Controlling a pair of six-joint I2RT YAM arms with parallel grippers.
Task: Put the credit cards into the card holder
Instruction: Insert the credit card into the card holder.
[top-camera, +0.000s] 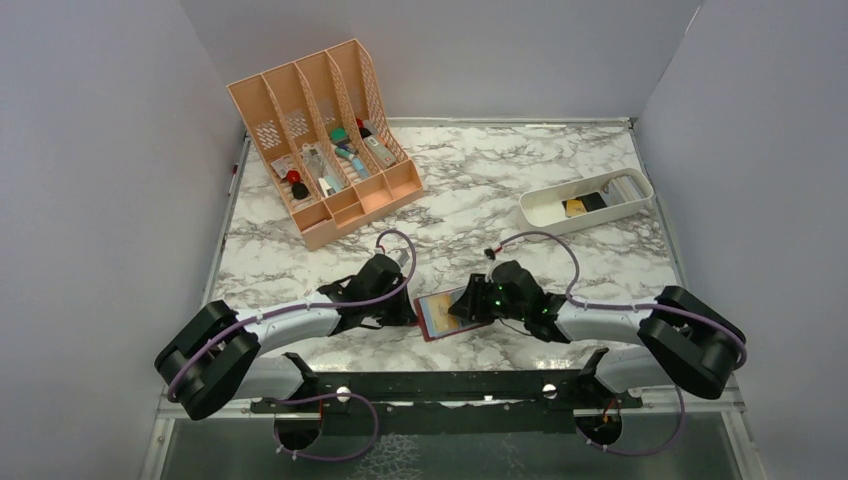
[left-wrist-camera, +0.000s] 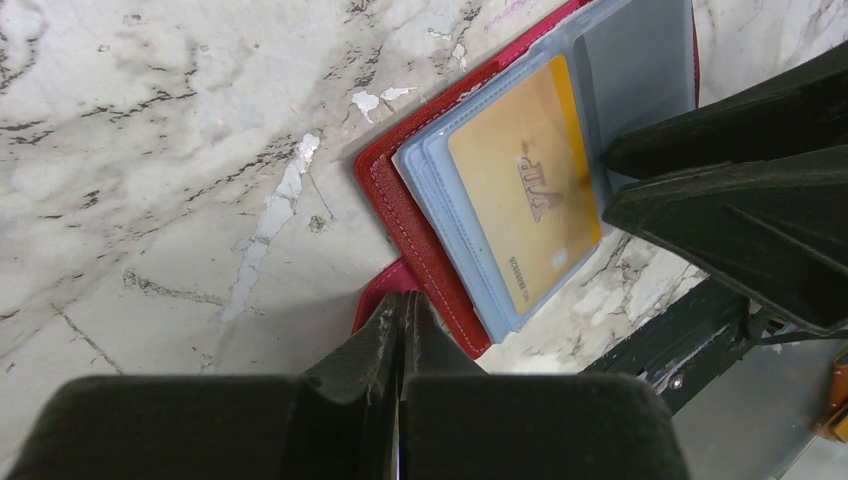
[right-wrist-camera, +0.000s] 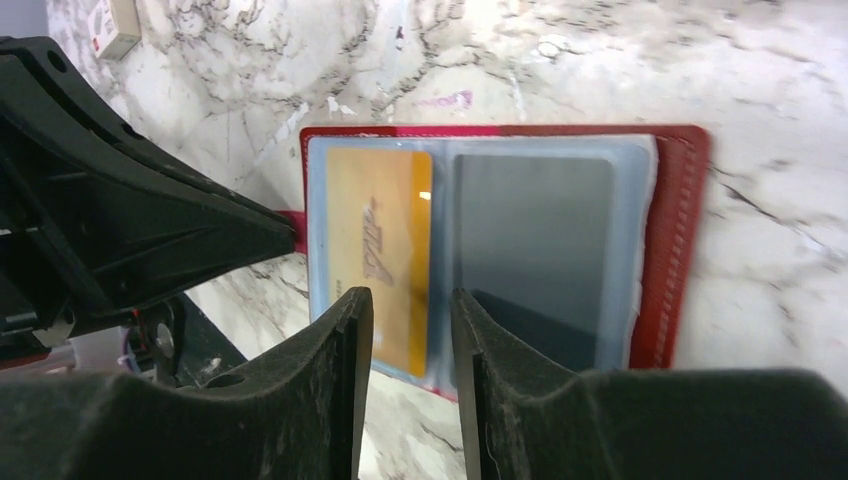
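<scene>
The dark red, stitched, leather-like card holder (top-camera: 440, 316) lies open and flat on the veined marble desk (top-camera: 500, 180), at the lower centre of the top view between the two arms. Its clear plastic pockets hold a yellow card (right-wrist-camera: 380, 250) on the left and a dark grey card (right-wrist-camera: 535, 250) on the right. The left end effector (left-wrist-camera: 402, 300) is pinched together on the holder's small red tab, while the right end effector (right-wrist-camera: 410, 300) hangs over the pockets, fingers apart, gripping nothing.
</scene>
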